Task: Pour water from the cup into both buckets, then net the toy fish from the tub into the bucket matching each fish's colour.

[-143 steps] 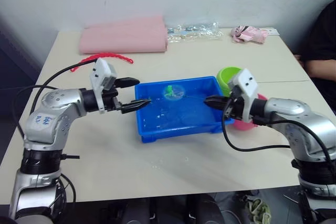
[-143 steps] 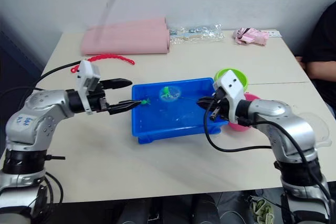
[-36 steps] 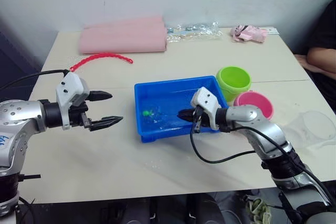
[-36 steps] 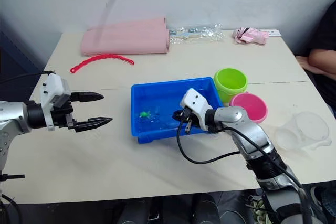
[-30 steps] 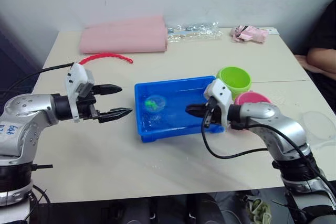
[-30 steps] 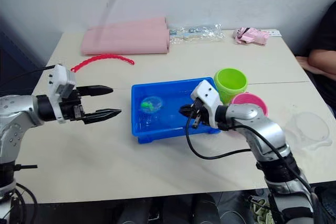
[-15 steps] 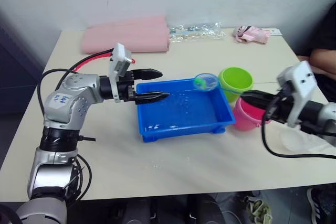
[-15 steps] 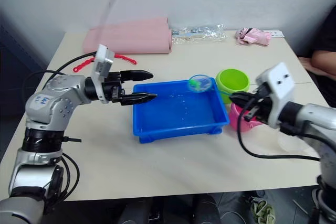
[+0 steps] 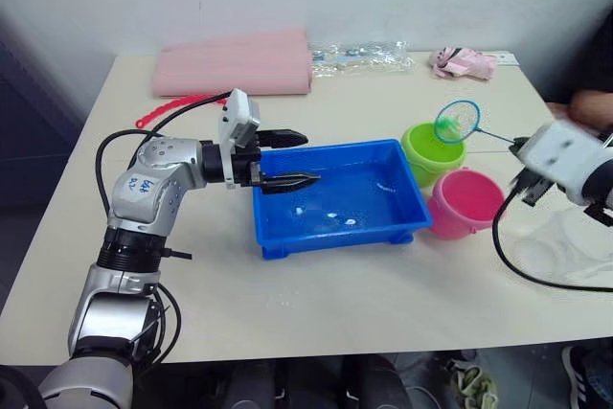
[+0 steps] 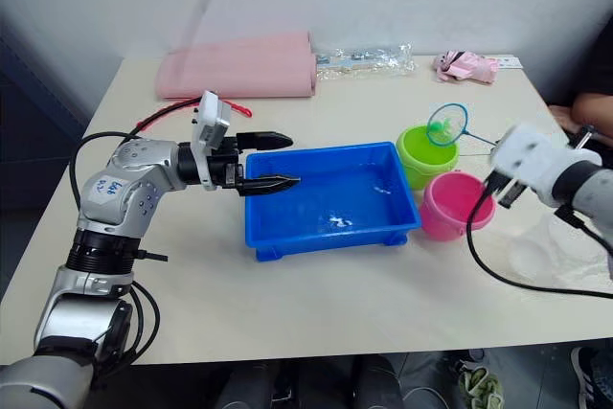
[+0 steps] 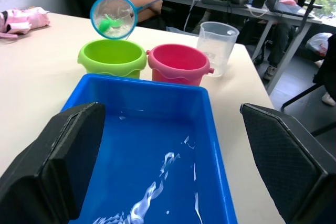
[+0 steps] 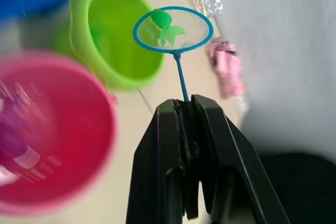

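1. A pale beige desk [image 9: 316, 313] with a smooth flat top carries everything
2. A shallow rectangular bright blue plastic tub [image 9: 337, 200] sits near the middle, with water in it
3. A small round lime green plastic bucket [image 9: 431, 151] stands just beside the tub's right end, and a small round pink plastic bucket [image 9: 464, 205] stands just in front of it, the two close together
4. A wide clear plastic cup [image 11: 217, 45] stands near the pink bucket, on its side away from the tub
5. A folded pink cloth [image 9: 233, 62] lies along the far edge
6. A red beaded curved strip [image 9: 169, 108] lies in front of the cloth
7. A crumpled clear plastic wrapper [image 9: 359, 51] lies right of the cloth
8. A small bunched pink fabric item [image 9: 464, 62] lies near the far right corner
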`<action>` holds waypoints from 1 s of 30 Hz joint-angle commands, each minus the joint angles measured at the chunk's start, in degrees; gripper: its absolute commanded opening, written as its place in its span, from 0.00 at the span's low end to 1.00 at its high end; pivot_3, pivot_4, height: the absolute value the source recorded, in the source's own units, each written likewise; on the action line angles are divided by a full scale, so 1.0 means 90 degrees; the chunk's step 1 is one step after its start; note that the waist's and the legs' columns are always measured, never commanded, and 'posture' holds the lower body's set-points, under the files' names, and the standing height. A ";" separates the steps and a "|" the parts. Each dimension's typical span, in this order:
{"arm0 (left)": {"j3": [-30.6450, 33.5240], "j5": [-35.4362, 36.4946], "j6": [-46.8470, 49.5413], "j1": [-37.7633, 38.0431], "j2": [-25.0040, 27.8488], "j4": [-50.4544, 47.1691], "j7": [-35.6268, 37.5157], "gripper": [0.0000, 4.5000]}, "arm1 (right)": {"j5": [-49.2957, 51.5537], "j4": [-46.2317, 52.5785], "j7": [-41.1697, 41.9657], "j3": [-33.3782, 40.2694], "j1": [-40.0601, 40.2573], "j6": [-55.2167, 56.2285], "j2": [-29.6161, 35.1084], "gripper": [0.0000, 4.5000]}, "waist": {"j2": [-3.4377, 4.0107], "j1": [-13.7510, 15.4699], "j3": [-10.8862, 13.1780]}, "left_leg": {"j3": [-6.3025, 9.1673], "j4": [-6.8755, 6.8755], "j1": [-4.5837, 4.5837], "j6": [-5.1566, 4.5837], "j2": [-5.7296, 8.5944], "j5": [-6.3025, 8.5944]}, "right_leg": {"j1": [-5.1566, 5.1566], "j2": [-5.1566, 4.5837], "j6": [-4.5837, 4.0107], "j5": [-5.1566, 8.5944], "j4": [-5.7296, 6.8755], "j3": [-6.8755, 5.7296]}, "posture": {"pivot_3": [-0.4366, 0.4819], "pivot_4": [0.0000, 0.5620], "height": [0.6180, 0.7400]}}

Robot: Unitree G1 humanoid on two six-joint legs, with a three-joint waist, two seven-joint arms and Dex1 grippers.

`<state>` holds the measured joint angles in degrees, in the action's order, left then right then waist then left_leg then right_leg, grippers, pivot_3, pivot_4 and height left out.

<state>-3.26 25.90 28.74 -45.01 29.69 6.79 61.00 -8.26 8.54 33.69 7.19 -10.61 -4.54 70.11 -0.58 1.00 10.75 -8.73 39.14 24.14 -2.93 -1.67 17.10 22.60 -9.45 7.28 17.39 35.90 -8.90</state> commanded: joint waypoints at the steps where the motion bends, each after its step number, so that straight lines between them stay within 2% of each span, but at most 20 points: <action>1: 0.0147 -0.0001 -0.0061 -0.0064 0.0058 -0.0198 -0.0061 1.00 | -0.1787 -0.0593 -0.0980 -0.0442 -0.0176 0.2132 0.0665 0.00 | 0.0006 -0.0027 0.0003 | -0.0003 0.0000 0.0000 0.0000 0.0001 0.0000 | 0.0004 -0.0003 0.0000 0.0000 0.0003 0.0004 | 0.48 0.27 0.98; 4: 0.0167 0.0013 -0.0033 -0.0024 0.0092 -0.0250 -0.0086 1.00 | -0.2888 -0.1006 -0.1758 -0.0699 -0.0419 0.3057 0.1053 0.00 | 0.0009 -0.0105 0.0005 | -0.0001 -0.0001 0.0000 0.0004 -0.0002 -0.0003 | 0.0005 -0.0003 0.0000 0.0001 0.0004 0.0005 | 0.48 0.27 0.98; 10: 0.0155 0.0044 0.0014 0.0040 0.0105 -0.0361 -0.0120 1.00 | -0.2915 -0.1508 -0.1941 -0.0539 -0.0847 0.3824 0.1071 0.00 | 0.0009 -0.0142 0.0005 | 0.0004 -0.0001 0.0000 0.0006 -0.0005 -0.0004 | 0.0001 0.0000 -0.0001 0.0001 0.0003 0.0002 | 0.48 0.27 0.98; 13: 0.0123 0.0124 0.0172 0.0168 0.0237 -0.0569 0.0021 1.00 | -0.1150 -0.1564 -0.0977 -0.0203 -0.0773 0.3375 0.0609 0.00 | 0.0009 -0.0129 0.0005 | 0.0005 0.0000 0.0000 0.0006 -0.0005 -0.0004 | -0.0001 0.0000 -0.0001 0.0001 0.0002 0.0001 | 0.48 0.27 0.98; 15: 0.0089 0.0306 0.0393 0.0417 0.0547 -0.0954 0.0397 1.00 | 0.0776 -0.1101 -0.0014 0.0179 -0.0620 0.2136 0.0065 0.00 | 0.0008 -0.0128 0.0005 | 0.0015 0.0001 -0.0002 0.0005 -0.0006 -0.0004 | -0.0013 0.0003 -0.0001 0.0001 -0.0006 -0.0007 | 0.48 0.27 0.98; 18: 0.0130 0.0666 0.0755 0.0853 0.1069 -0.1555 0.0920 1.00 | 0.2937 -0.0243 0.1090 0.0665 -0.0425 0.0581 -0.0385 0.00 | 0.0016 -0.0123 0.0009 | 0.0022 -0.0001 -0.0002 0.0004 -0.0007 -0.0004 | -0.0015 0.0009 -0.0001 0.0000 -0.0007 -0.0009 | 0.48 0.27 0.98; 21: 0.0253 0.1068 0.1145 0.1505 0.1704 -0.2284 0.1360 1.00 | 0.4568 0.0293 0.1560 0.1083 -0.0384 -0.1097 -0.0662 0.00 | 0.0022 -0.0118 0.0013 | 0.0023 0.0001 -0.0002 0.0003 -0.0008 -0.0004 | -0.0013 0.0006 -0.0002 0.0000 -0.0001 -0.0007 | 0.48 0.27 0.98; 25: 0.0522 0.1368 0.1188 0.2509 0.2377 -0.3105 0.1668 1.00 | 0.6722 0.1193 0.2358 0.1422 -0.0058 -0.2629 -0.0963 0.00 | 0.0022 -0.0076 0.0013 | 0.0034 0.0005 -0.0006 0.0000 -0.0009 -0.0003 | -0.0022 -0.0001 -0.0004 0.0000 -0.0003 -0.0012 | 0.48 0.27 0.98; 27: 0.0666 0.1348 0.1041 0.2982 0.2601 -0.3369 0.1745 1.00 | 0.7128 0.1687 0.2801 0.1299 0.0216 -0.2881 -0.1039 0.00 | 0.0022 -0.0042 0.0013 | 0.0036 0.0005 -0.0005 -0.0003 -0.0007 -0.0001 | -0.0024 -0.0004 -0.0004 0.0000 -0.0005 -0.0014 | 0.48 0.27 0.98; 30: 0.0788 0.1006 0.0616 0.3711 0.2860 -0.3581 0.1741 1.00 | 0.6884 0.2271 0.3215 0.0662 0.0567 -0.2788 -0.1284 0.00 | 0.0022 -0.0018 0.0012 | 0.0034 0.0005 -0.0006 -0.0006 -0.0005 0.0003 | -0.0023 -0.0006 -0.0004 0.0000 -0.0005 -0.0012 | 0.48 0.27 0.98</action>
<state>2.01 36.20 36.91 -13.53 54.47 -22.92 76.29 53.69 25.49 60.31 15.03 -6.24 -30.22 59.58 -0.38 0.84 10.86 -8.43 39.18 24.09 -2.98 -1.71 17.12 22.42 -9.51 7.24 17.39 35.85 -9.01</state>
